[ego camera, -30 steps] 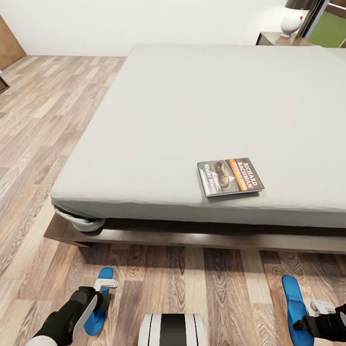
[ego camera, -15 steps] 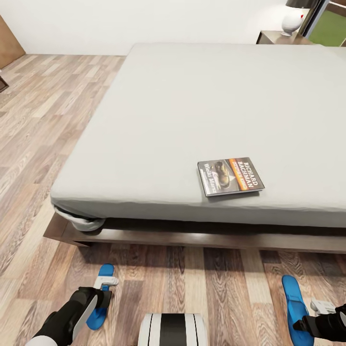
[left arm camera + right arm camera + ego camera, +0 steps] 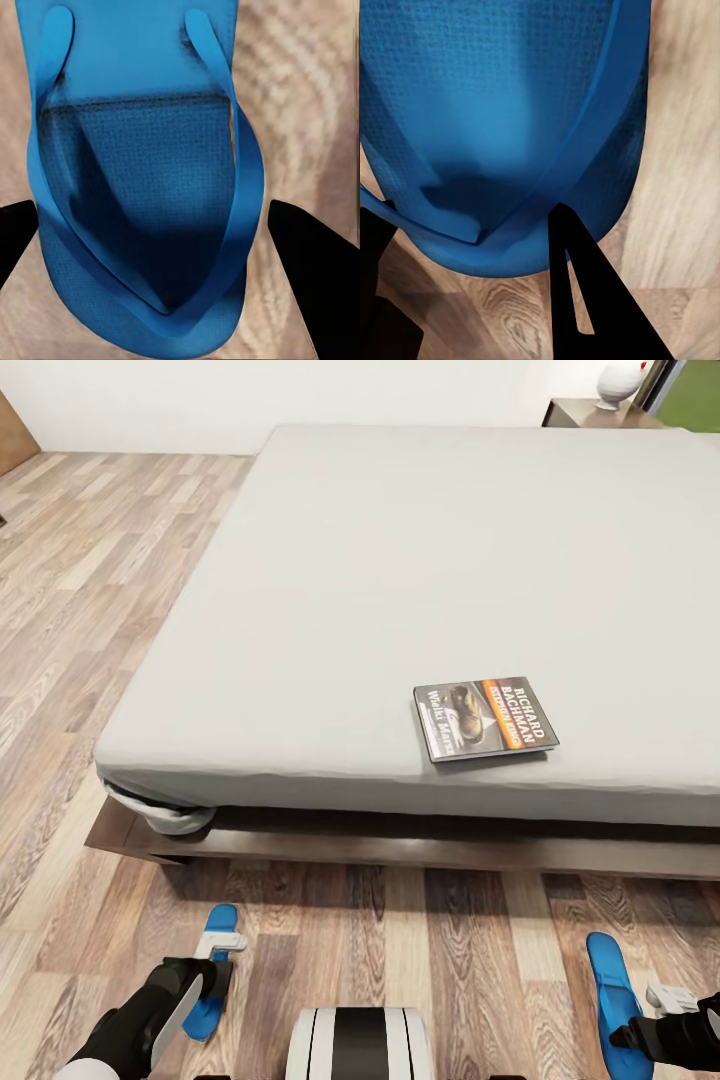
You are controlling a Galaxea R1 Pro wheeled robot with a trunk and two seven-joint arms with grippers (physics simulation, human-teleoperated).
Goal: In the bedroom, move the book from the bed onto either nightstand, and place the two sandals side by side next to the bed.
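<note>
Tilting down a touch, your head camera is sliding the whole scene: the lamp at the far corner is slipping toward the top edge, while the things themselves are staying put. You're facing the bed (image 3: 420, 590), its grey mattress running wide over the dark platform frame, with the plank floor (image 3: 90, 610) spreading off to the left. Way back, the nightstand (image 3: 590, 412) is peeking in beside the lamp's white base (image 3: 620, 378). The book (image 3: 485, 718) is lying flat near the mattress's near edge, well apart from both arms.

Down low, your left gripper (image 3: 161, 225) is holding the left sandal (image 3: 212, 972) across its width, with a black finger against either side of the blue sole. Your right gripper (image 3: 472, 270) is sitting at the right sandal (image 3: 612, 1000), dark fingers straddling the rim; it's clamped.

Both sandals are held off the floor near the bed frame, well apart from each other.

Handling call: these flip-flops look light and floppy, so they'll likely bend if you pinch a tip. I'd be taking each across the sole's edge at mid-length, or by the strap. That thin paperback looks light and slick, so I'd be catching it at an edge.
</note>
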